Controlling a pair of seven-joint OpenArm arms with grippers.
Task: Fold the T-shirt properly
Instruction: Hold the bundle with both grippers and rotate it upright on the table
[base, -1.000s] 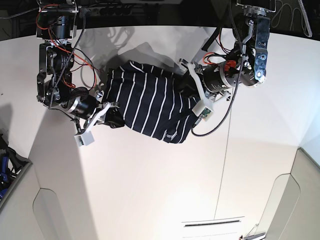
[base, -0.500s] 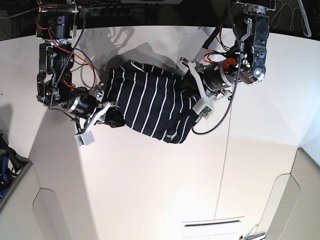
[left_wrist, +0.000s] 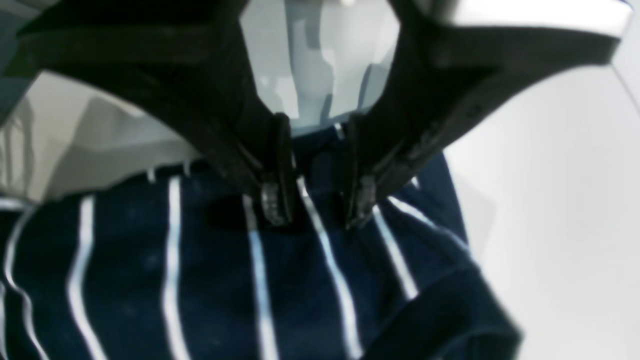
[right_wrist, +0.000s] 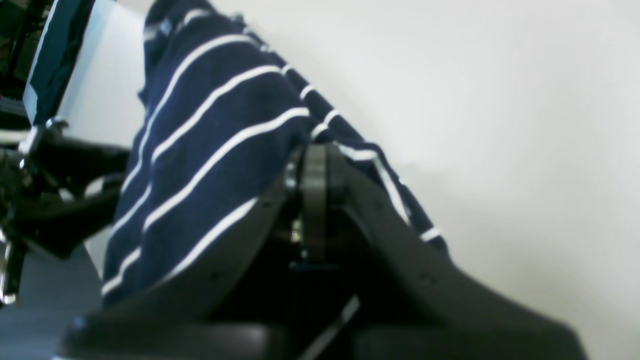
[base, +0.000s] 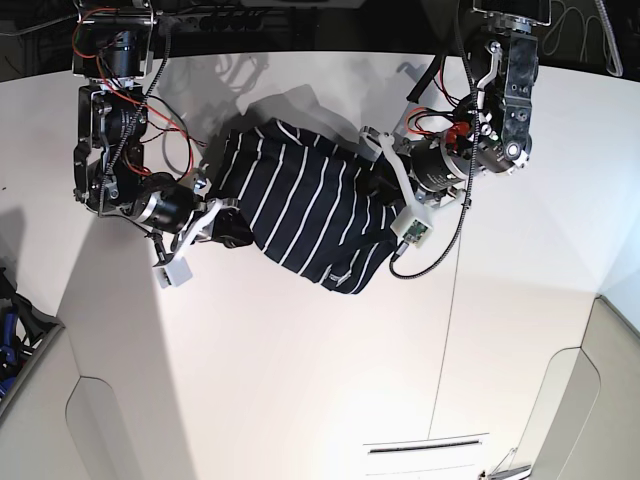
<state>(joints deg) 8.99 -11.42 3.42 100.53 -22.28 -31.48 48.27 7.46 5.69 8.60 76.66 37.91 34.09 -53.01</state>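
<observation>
I see the shirt (base: 300, 210) bunched between my two arms above the white table (base: 300, 380), its striped cloth hanging in a sagging band with a small pale label (base: 338, 275) at its lower edge. My right fingers (right_wrist: 312, 165) are pressed shut on a fold of the shirt at its end, while my left fingers (left_wrist: 272, 200) stand partly apart with striped cloth between and under them, though I cannot tell whether they actually grip it.
</observation>
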